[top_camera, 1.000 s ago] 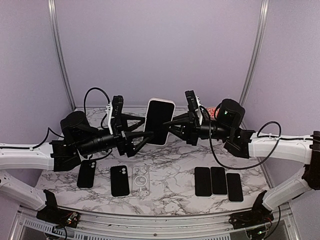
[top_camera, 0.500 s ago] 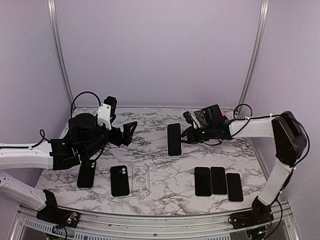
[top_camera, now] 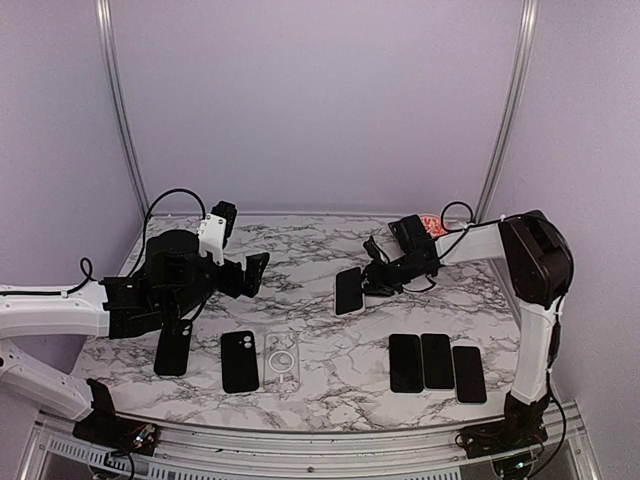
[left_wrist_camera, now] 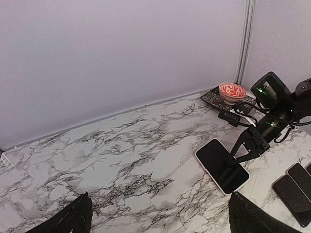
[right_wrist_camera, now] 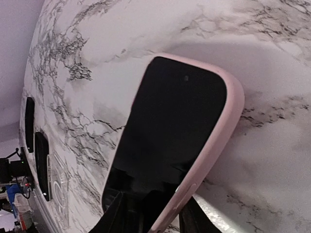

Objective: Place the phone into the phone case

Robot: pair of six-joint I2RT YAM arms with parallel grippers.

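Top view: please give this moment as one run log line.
phone: in case, lying on table | right hand: at its long side, grip unclear | left hand: open, empty

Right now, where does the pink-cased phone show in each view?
Top external: pink-cased phone lies mid-table, slightly right of centre.
Left wrist: lower right of the picture.
Right wrist: fills the middle of the picture.
Shared landmark: the right end effector, at the phone's long side in every view.
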